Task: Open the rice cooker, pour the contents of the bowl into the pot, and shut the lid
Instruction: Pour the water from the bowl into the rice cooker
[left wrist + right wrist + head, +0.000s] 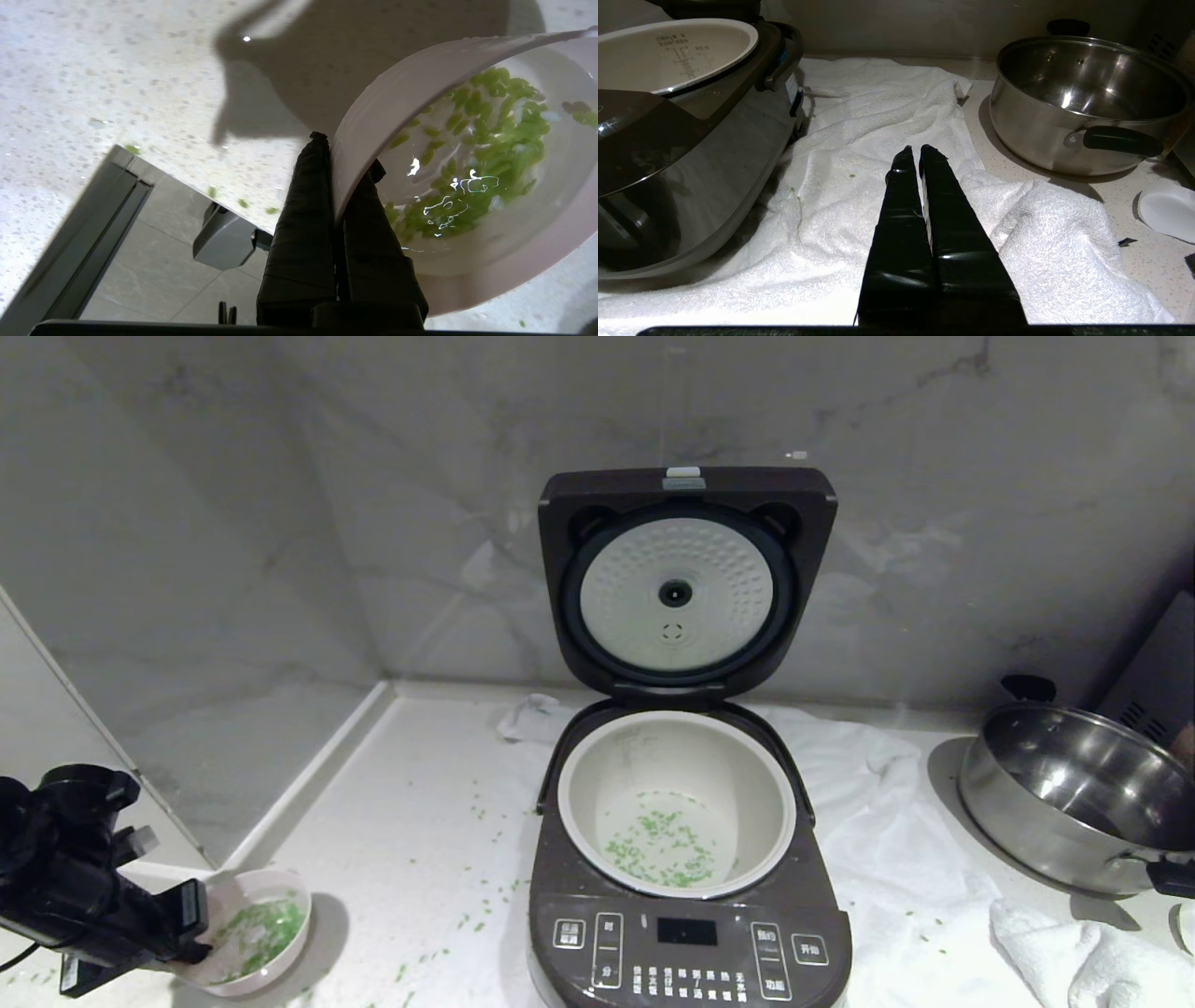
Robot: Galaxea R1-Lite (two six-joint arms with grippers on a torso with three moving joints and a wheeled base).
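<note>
Rice cooker (689, 933) is seen at the middle of the pale speckled counter (411, 821), its control panel facing the near edge. Its lid (686, 581) is raised upright at the far side, the pale dimpled round plate of the underside turned toward the camera. The cream-white pot (677, 803) sits uncovered in the cooker body, and a thin scatter of green grains (665, 847) is spread over its bottom.

At the near left, the bowl (257, 931) is held by the left gripper (337, 154): the fingers (303, 224) are clamped tight on the bowl's rim, one outside the pale pink wall and one inside. In the left wrist view the bowl appears tilted, and a good share of the green bits (481, 154) is still seen inside it, wet and glistening against the white interior. The bowl is well apart from the cooker, close to the counter's near left edge. Loose green bits are strewn over the counter between bowl and cooker.

A white towel (887, 821) is spread under and to the right of the cooker. On the far right, a shiny steel pan (1083, 793) with black handles stands beside the towel.

The right gripper (915, 150) is seen only in its own wrist view, hanging over the towel between cooker and steel pan, its fingers pressed together with nothing between them.
</note>
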